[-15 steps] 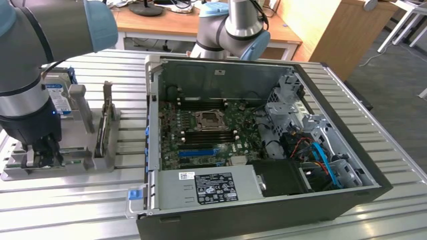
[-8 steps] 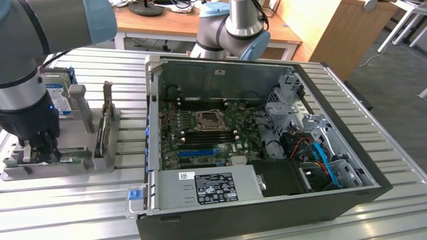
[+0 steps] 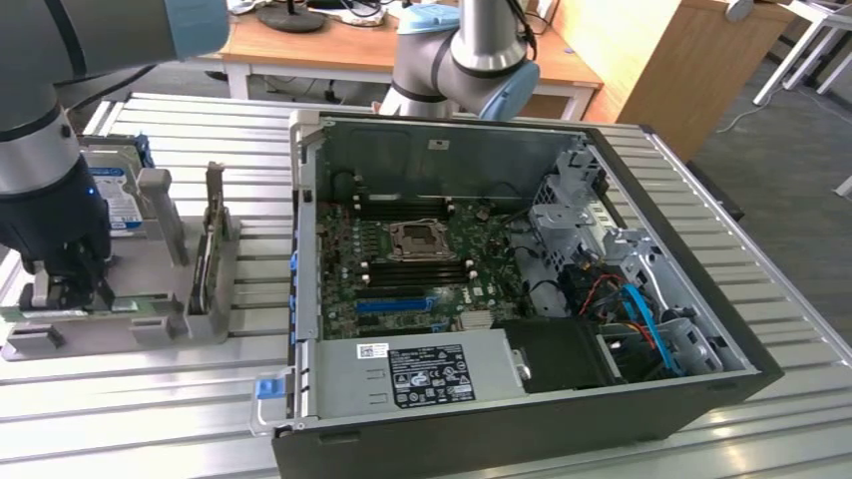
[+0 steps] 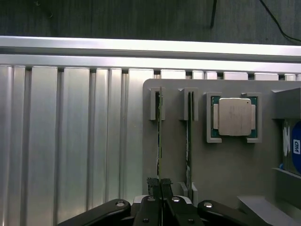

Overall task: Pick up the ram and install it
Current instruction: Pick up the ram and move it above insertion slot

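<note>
**Exterior view's left to right**

- Arm (image 3: 40, 150): grey with a dark wrist, at the far left, reaching straight down onto the holder.
- Jaws: together, pinched on the top edge of the ram.
- Holder (image 3: 160, 329): grey moulded block on the table (image 3: 134, 419), just beside the case's left wall.
- Ram (image 4: 160, 141): thin green stick held on edge just above the slot nearest the holder's outer rim, lifted out of it, with the jaws clamped on it from above.
- Second stick (image 4: 189, 141): in the next slot, parallel to the ram and just beside it, apart from the jaws.
- Processor (image 4: 233, 117): silver-lidded chip lying flat in a square recess, past the second stick.
- Drive (image 3: 118, 205): blue-labelled, set upright at the holder's far end, near the arm.
- Card (image 3: 207, 249): standing on edge in the holder, between the drive and the case.
- Case (image 3: 745, 389): black, lying with its open side up.
- Board (image 3: 399, 289): green, flat inside the case, with a metal-framed socket (image 3: 417, 239) near its middle.
- Power unit (image 3: 413, 371): grey box with a dark label, along the case's near edge.
- Cables (image 3: 639, 309): blue, looped in the case's right-hand bay.
</note>
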{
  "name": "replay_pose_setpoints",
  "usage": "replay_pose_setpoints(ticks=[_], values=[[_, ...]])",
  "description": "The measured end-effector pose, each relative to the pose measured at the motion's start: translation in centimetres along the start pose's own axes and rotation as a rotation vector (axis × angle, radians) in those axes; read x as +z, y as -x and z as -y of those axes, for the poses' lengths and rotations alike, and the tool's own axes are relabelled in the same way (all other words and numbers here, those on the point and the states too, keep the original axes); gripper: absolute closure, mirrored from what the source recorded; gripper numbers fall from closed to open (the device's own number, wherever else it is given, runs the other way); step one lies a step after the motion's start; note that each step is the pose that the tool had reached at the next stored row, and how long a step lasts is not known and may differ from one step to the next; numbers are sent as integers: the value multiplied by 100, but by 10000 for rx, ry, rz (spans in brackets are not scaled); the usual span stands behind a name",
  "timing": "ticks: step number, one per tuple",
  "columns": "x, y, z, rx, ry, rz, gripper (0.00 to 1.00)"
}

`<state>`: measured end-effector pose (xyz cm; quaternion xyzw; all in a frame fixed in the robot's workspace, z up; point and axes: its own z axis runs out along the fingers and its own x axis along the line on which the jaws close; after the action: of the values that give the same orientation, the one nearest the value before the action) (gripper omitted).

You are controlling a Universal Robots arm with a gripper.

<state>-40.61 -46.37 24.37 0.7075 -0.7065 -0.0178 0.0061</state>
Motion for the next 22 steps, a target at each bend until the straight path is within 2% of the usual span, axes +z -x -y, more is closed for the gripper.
replay_pose_setpoints(ticks=[22], values=[[-681, 11, -23, 0, 0, 0, 88]])
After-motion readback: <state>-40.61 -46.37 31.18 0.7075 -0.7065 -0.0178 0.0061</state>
